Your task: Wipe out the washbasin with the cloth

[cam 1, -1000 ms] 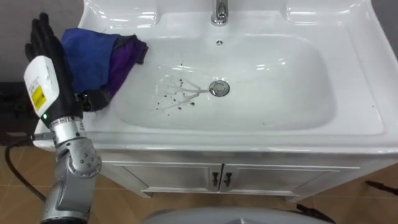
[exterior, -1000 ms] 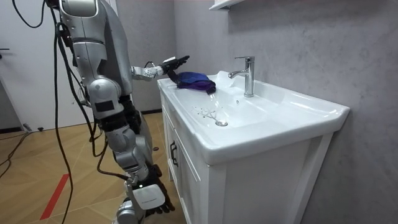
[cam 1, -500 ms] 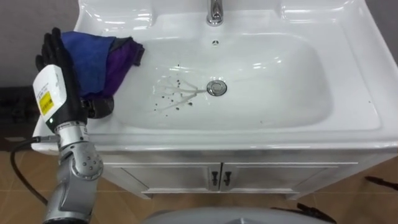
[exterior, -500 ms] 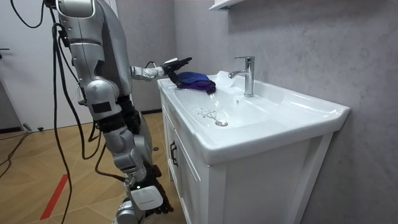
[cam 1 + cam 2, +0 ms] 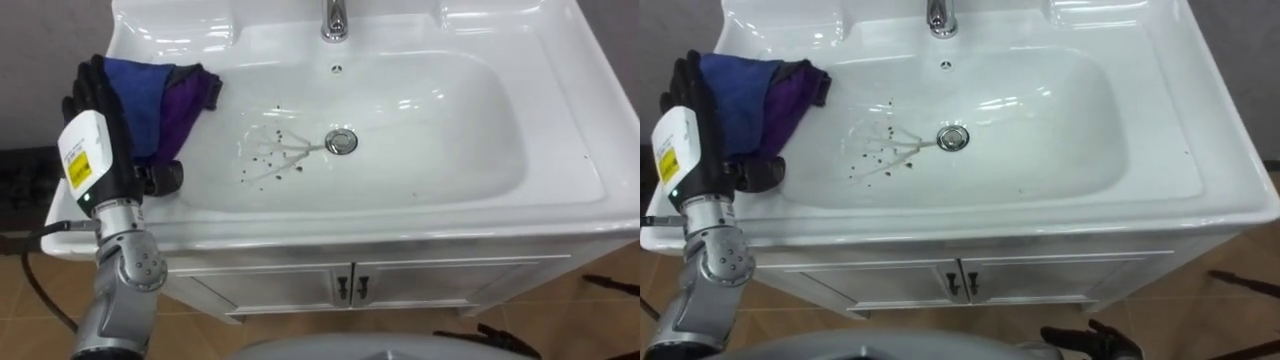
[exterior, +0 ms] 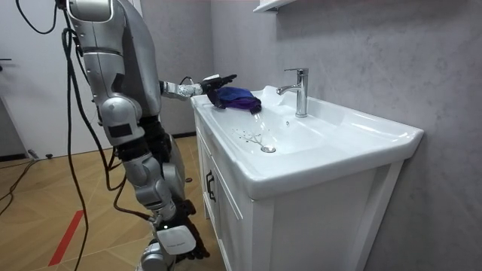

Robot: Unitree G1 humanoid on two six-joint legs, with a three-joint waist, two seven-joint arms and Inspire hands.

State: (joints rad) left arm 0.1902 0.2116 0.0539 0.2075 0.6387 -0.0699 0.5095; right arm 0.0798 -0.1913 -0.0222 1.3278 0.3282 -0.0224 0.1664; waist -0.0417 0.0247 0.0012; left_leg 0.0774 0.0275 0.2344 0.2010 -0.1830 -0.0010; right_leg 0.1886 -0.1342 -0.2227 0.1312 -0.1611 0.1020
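The white basin (image 5: 450,150) has dark specks and a wet smear (image 5: 272,160) just left of its drain (image 5: 341,141). A blue and purple cloth (image 5: 150,95) lies bunched on the basin's left rim, its purple edge hanging toward the bowl. My left hand (image 5: 105,110) lies over the cloth's left edge, open, with straight fingers pointing to the wall and the thumb (image 5: 165,180) out to the side near the rim. In the room view the same hand (image 6: 211,80) reaches over the cloth (image 6: 237,98). My right hand (image 6: 177,239) hangs low by the cabinet.
A chrome faucet (image 5: 335,20) stands at the back middle of the basin. Below the rim is a white cabinet with two dark door handles (image 5: 350,285). A grey wall backs the sink (image 6: 361,45). I stand at the cabinet's front on a wood floor.
My left hand has moved a little to the right, over the cloth's left edge. The eye view has shifted a little, so the whole basin sits further left.
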